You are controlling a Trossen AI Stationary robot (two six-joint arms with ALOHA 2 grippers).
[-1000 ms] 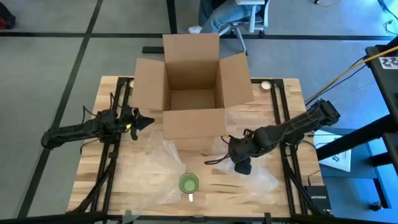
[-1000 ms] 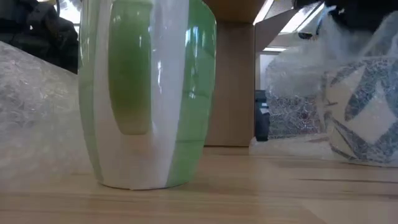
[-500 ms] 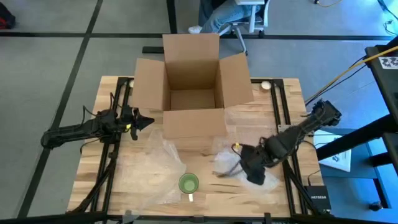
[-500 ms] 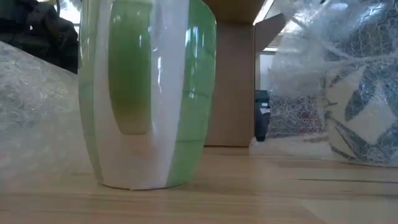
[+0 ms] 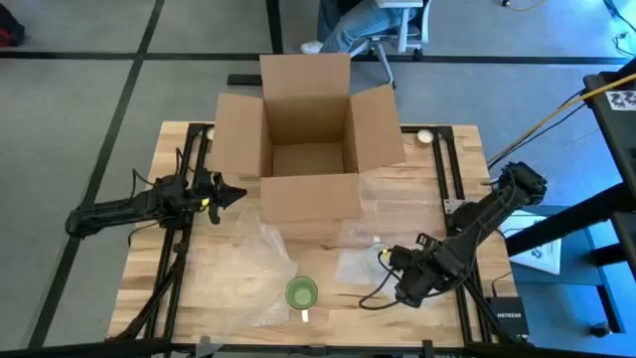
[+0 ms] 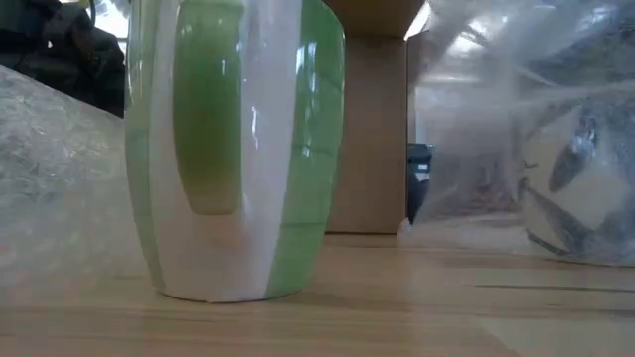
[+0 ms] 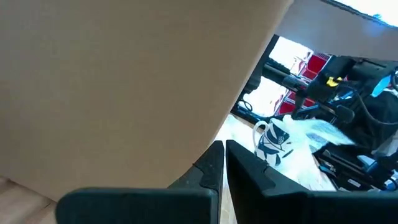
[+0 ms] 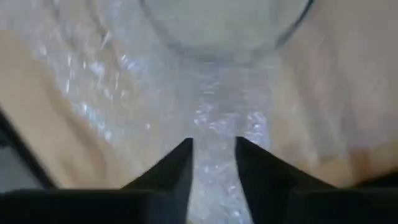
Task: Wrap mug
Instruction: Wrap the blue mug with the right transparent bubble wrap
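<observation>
Two arms up. Right gripper (image 5: pixel 390 261) low over table's (image 5: pixel 328 303) front right, fingers (image 8: pixel 171 171) apart above bubble wrap sheet (image 5: pixel 360 261). Green mug (image 5: pixel 301 292) upright at front centre, handle toward front edge, touching another bubble wrap sheet (image 5: pixel 238 273) on left. Left gripper (image 5: pixel 235 192) parked by cardboard box (image 5: pixel 306 139), fingers together, holding nothing.

An open cardboard box (image 5: pixel 306 139) sits at the far middle of my wooden table (image 5: pixel 437 159), flaps spread. Crinkly bubble wrap (image 5: pixel 234 273) lies before it. Beyond the table, a seated person's legs (image 5: pixel 348 25) show.
</observation>
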